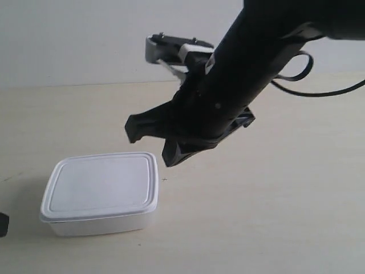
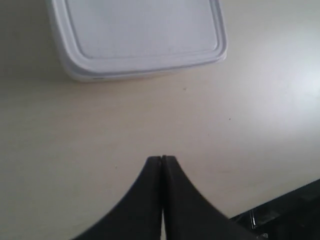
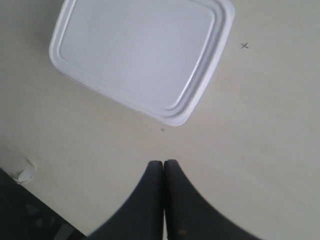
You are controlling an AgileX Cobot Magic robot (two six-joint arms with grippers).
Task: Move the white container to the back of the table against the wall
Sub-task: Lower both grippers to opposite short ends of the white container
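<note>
The white container (image 1: pixel 101 191) sits lid-on at the near left of the table (image 1: pixel 274 217), well apart from the wall (image 1: pixel 68 40) at the far side. Nothing touches it.

My left gripper (image 2: pixel 161 162) hangs over bare tabletop with its two fingers pressed together, holding nothing, and the box lies just beyond its tips. My right gripper (image 3: pixel 163 166) is the same, fingers flat against each other and empty, with a corner of the box near them but apart from them. A small cross mark (image 3: pixel 244 45) shows on the wood beside the box. In the exterior view, the arm at the exterior view's right (image 1: pixel 239 74) reaches in above the table, over and a little to the far right of the box. I cannot tell from that picture which of my two arms it is.

I judge this to be the approach — the move itself is not yet begun. The next step calls for one of two things: spread a pair of fingers wide enough to span the box and lift it, or bring the closed fingers down behind its near side and push it straight toward the wall. The smooth lid and rounded corners could let it swivel, so any contact should be low and centred.
</note>
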